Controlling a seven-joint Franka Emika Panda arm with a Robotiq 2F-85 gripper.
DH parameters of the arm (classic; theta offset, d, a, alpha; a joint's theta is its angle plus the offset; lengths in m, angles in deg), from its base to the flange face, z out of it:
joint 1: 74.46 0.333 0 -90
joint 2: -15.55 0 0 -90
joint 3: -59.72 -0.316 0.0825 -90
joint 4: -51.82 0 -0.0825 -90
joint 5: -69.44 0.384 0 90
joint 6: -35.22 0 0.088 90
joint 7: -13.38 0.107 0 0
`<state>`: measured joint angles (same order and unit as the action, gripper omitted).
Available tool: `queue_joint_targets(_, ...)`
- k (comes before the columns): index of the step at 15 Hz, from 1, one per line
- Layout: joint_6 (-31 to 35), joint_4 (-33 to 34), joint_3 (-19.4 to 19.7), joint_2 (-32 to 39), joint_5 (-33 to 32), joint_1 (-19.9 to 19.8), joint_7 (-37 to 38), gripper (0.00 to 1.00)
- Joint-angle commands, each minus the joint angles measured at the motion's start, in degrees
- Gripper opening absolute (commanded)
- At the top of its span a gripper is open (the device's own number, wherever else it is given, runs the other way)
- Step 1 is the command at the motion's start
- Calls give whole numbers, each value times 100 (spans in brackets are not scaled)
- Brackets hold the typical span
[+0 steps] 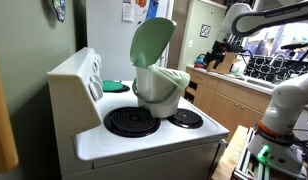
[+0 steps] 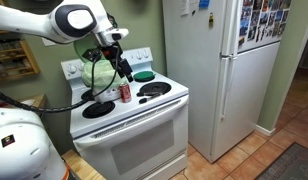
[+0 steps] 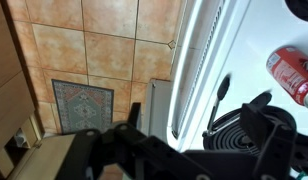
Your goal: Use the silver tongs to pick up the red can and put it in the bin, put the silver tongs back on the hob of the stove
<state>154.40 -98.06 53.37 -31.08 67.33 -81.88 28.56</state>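
Note:
The red can (image 2: 123,93) stands near the front of the white hob (image 2: 154,103); in the wrist view the can (image 3: 292,75) lies at the right edge. A slim silver tongs (image 3: 216,100) with a dark tip rests beside the coil burner (image 3: 239,130). My gripper (image 2: 122,72) hangs open well above the can, with nothing between its dark fingers (image 3: 264,120). The cream bin (image 1: 159,88), its green lid (image 1: 152,42) raised, sits in the middle of the stove (image 1: 144,150) and hides the can in that exterior view.
A green dish (image 2: 143,75) sits on a rear burner. A tall white fridge (image 2: 219,70) stands beside the stove, wooden cabinets (image 1: 229,100) on its other side. The wrist view looks past the stove front to the tiled floor and a small rug (image 3: 82,102).

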Motion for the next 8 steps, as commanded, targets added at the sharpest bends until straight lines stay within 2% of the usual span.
queue_joint_targets(1,-12,13,35,12,-46,85,38,100)
queue_joint_targets(5,5,9,67,-51,17,145,-4,100)
queue_joint_targets(8,694,231,277,629,196,-13,116,100)
